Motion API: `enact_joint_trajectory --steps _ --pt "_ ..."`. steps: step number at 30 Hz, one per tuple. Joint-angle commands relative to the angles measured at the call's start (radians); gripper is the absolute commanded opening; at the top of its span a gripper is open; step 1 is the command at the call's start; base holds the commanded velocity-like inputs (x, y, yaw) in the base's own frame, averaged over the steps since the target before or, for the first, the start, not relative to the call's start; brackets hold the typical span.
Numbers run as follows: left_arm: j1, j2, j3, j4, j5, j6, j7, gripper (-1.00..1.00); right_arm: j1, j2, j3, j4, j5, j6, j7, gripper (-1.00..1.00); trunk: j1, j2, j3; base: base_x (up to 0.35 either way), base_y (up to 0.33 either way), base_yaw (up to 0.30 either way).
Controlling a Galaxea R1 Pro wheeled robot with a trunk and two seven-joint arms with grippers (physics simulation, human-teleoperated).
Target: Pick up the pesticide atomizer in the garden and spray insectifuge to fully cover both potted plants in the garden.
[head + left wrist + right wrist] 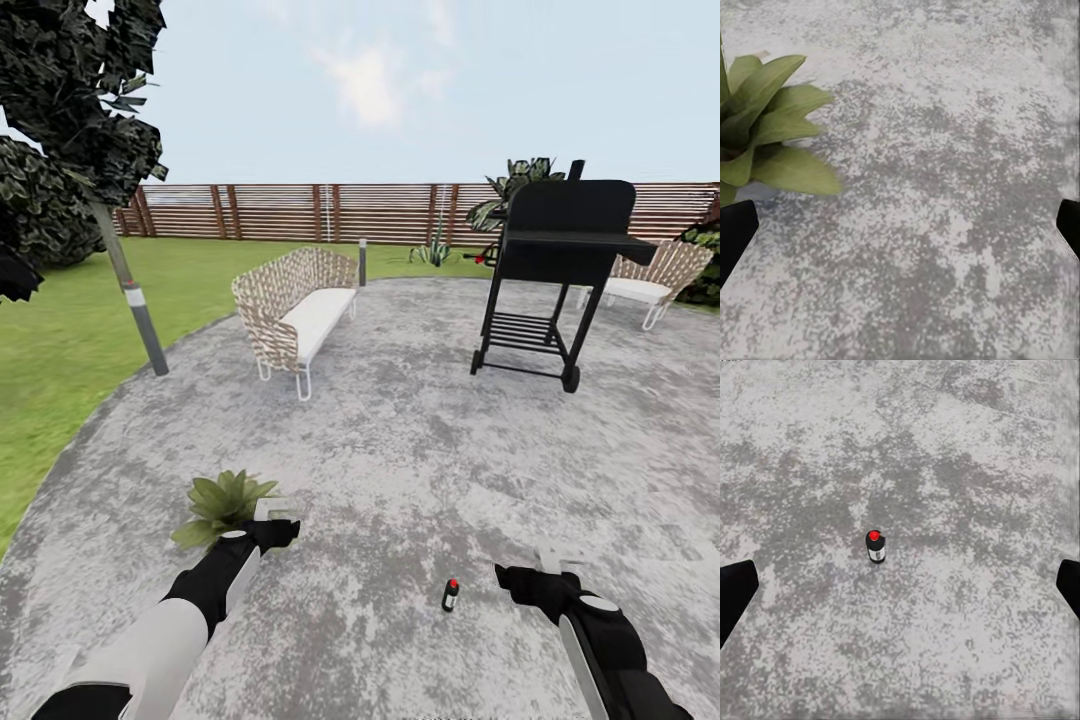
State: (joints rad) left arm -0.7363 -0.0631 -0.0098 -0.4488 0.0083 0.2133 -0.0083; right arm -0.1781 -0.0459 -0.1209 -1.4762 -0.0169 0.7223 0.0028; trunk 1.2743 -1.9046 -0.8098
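- The pesticide atomizer point(451, 594) stands upright on the grey mottled patio point(400, 440), between the two arms and nearer the right one; its red top and pale label band show, but the label itself is too small to read.
- In the right wrist view the atomizer point(875, 546) sits on bare paving, well apart from both dark fingertips point(735, 592) at the picture's edges; nothing lies between them.
- The right gripper point(548, 572) hovers well above the atomizer and off to its right, without touching it. Its fingers are spread wide and hold nothing.
- The left gripper point(272, 522) hangs next to a potted plant point(222, 503), a low rosette of pointed green leaves; the arm covers the plant's near side, and its pot cannot be made out in the head view.
- In the left wrist view the plant point(765, 127) is cut off by the picture's edge, and a blurred leaf reaches out over the paving. The left fingertips point(733, 236) sit far apart with nothing held.
- A second small rosette cannot be made out with any certainty.
- Farther off stand a woven bench point(295, 312), a black grill point(555, 275) and, partly hidden behind it, a second woven seat point(655, 275) and a leafy plant point(515, 190).
- A brown slatted fence point(300, 212) closes the grassy yard; a tree point(75, 130) is cut off at the upper left.
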Motion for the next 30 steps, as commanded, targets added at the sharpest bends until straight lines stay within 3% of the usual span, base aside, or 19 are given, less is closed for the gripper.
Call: enact_joint_trajectory --steps 1,11,18,30 --pt "0.000 0.000 -0.001 -0.002 0.001 0.006 -0.001 1.00 -0.001 0.000 0.000 -0.001 -0.002 0.005 0.000 1.00 0.000 0.000 -0.001 0.000 0.000 -0.262" --pt "0.000 0.000 -0.001 -0.002 0.001 0.006 -0.001 1.00 -0.001 0.000 0.000 -0.001 -0.002 0.005 0.000 1.00 0.000 0.000 -0.001 0.000 0.083 -0.231" --pt "0.000 -0.001 -0.001 -0.002 0.001 0.006 -0.001 1.00 -0.001 -0.001 -0.002 -0.001 -0.002 0.005 0.000 1.00 0.000 0.000 -0.001 0.000 0.274 -0.055" --pt "0.000 -0.001 -0.002 -0.002 0.001 0.006 -0.001 1.00 -0.001 -0.002 -0.002 -0.001 -0.002 0.005 0.000 1.00 0.000 0.000 -0.001 0.000 0.304 -0.244"
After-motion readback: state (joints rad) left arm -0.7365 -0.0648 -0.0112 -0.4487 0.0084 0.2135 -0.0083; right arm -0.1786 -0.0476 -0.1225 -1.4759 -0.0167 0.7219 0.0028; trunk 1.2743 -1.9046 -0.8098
